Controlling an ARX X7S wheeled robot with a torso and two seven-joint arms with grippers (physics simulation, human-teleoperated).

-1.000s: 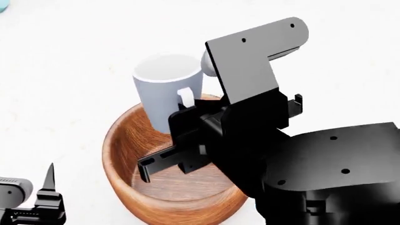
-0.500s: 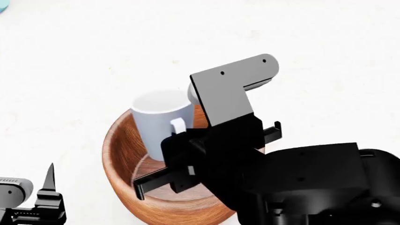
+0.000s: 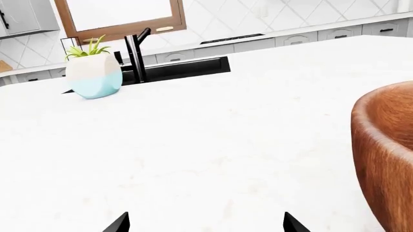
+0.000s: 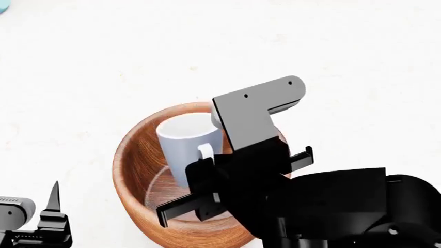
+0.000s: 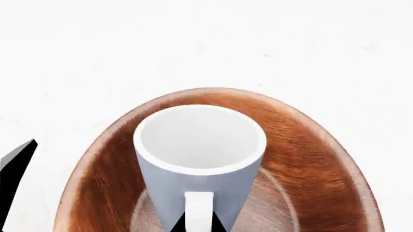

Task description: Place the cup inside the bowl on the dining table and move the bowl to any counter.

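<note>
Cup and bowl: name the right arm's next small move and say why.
Probably open the right gripper and let go. The cup stands upright inside the bowl, its base low by the flat bottom, with the gripper at its handle. Whether the base touches is unclear, so release gently.

The cup (image 4: 187, 147) is a small blue-grey mug with a white inside and a white loop handle (image 5: 199, 210). It stands upright and empty inside the bowl (image 4: 131, 160), toward the bowl's far side, its handle turned to the near side. The bowl is large, deep and round, of reddish-brown wood with ringed grain, a thick rim and a flat bottom. It sits upright on the table (image 4: 103, 62), a plain white, faintly speckled top, bare all around the bowl.
</note>
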